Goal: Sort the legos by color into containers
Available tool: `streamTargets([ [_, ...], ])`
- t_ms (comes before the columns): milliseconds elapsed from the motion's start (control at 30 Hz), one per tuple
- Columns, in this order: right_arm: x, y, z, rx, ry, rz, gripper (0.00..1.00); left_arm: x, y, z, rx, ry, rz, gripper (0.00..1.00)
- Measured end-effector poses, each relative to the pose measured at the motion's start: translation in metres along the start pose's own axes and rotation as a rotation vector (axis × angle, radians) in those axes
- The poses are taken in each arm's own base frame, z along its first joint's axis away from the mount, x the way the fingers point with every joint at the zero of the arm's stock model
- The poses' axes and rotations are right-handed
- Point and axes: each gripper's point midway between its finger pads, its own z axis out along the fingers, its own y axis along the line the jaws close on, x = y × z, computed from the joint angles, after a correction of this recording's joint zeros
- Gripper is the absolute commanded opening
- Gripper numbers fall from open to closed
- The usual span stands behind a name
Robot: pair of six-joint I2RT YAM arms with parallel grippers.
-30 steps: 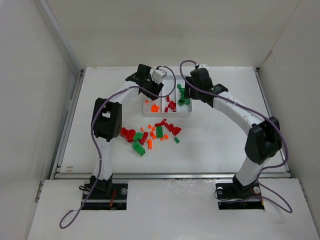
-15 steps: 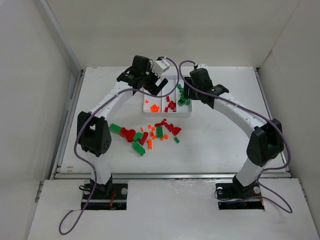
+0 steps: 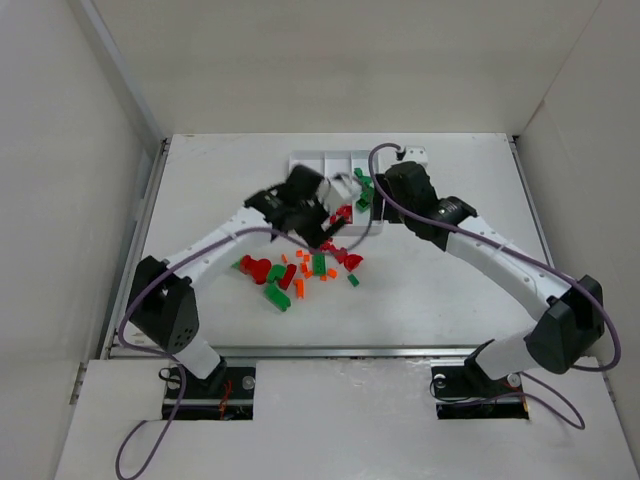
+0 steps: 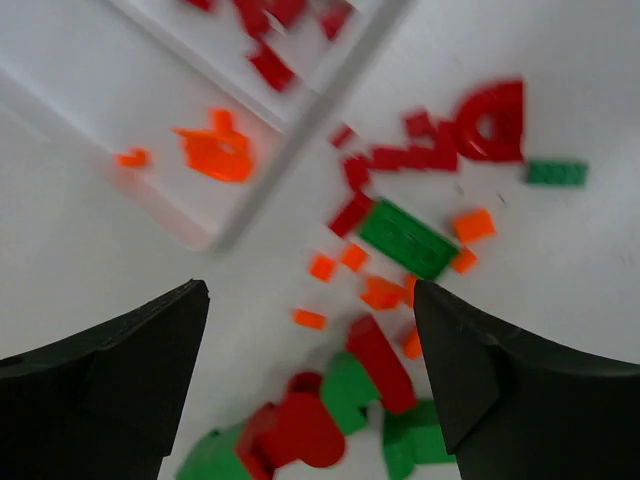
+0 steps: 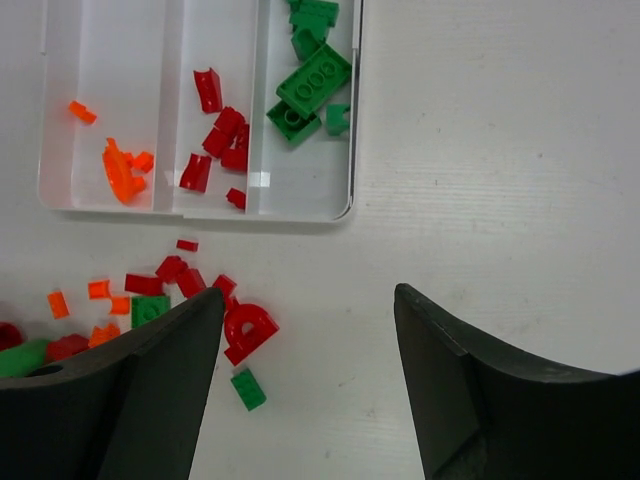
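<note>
Left arm over from tray to pile

Left fingers [image 4: 120, 380] have swung off the tray's far side and now hang spread and empty over the loose legos [image 4: 405, 238] on the counter [image 3: 450, 290], just off the tray's [image 5: 300, 216] near edge. Right fingers [image 5: 130, 390] are also apart and hold nothing, above the tray's near right corner. In the tray, orange pieces lie in the left compartment, red in the middle, green in the right.
</note>
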Motion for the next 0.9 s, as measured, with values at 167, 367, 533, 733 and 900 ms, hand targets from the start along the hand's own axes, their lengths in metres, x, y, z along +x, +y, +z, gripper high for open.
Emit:
streamTargets([
  [167, 0.018, -0.007, -0.01, 0.006, 0.017, 0.035, 0.74, 0.107, -0.099, 0.001, 0.143, 0.283, 0.147, 0.7],
  [367, 0.029, -0.003, -0.023, -0.012, 0.024, 0.067, 0.74, 0.146, -0.097, -0.003, 0.102, 0.403, 0.047, 0.65],
  [533, 0.033, -0.004, -0.03, -0.017, 0.027, 0.086, 0.74, 0.144, -0.1, 0.0, 0.087, 0.397, 0.022, 0.61],
  [733, 0.036, -0.006, -0.034, -0.016, 0.028, 0.102, 0.74, 0.15, -0.116, 0.005, 0.126, 0.416, 0.043, 0.48],
  [900, 0.038, -0.008, -0.035, -0.006, 0.035, 0.103, 0.74, 0.158, -0.127, 0.014, 0.155, 0.447, 0.065, 0.41],
])
